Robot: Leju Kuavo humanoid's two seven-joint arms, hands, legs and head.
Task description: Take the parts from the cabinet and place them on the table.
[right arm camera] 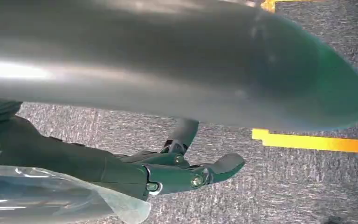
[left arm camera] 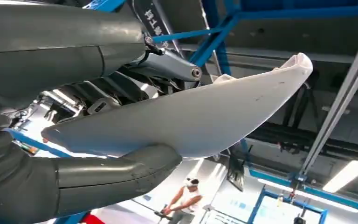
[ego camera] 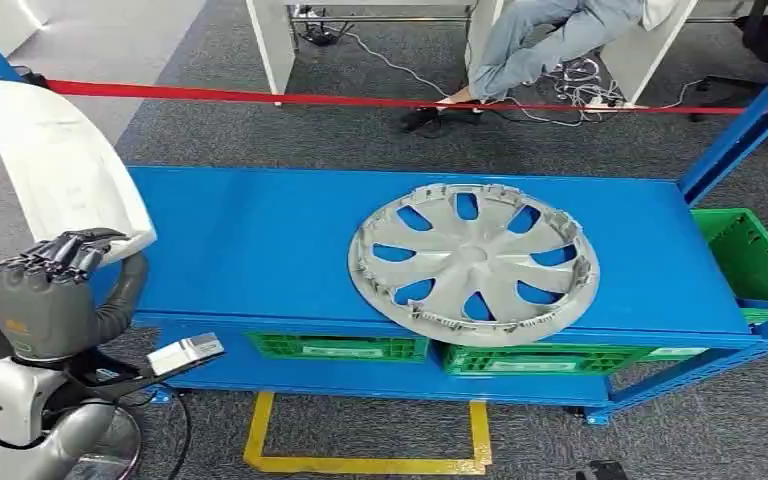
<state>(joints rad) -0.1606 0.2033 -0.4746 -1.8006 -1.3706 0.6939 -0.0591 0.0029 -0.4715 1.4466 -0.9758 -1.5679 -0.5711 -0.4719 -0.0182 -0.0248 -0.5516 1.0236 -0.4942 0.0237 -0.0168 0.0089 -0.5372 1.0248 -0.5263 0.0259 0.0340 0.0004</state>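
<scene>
Left hand (ego camera: 45, 300) fingers grasping white panel (ego camera: 55, 165) cut off at edge, right hand (right arm camera: 177, 175) fingers released, hubcap (ego camera: 474, 262) on shelf (ego camera: 250, 240)

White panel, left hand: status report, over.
Left hand holds white panel at the blue table's left end. Right hand open, hanging above floor. Silver hubcap already on table. Nothing blocking.

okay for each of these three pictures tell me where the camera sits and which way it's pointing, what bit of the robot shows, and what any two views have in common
Head view: high on the body, looking forward and down at the blue table with the grey wheel cover; the left hand holds a white panel.
Left wrist view: behind the left hand, facing up towards the ceiling; thumb under the panel.
Right wrist view: behind the right hand, facing down at grey carpet; its fingers hold nothing.
Shared: head and left wrist views both show the white panel held by the left hand.
</scene>
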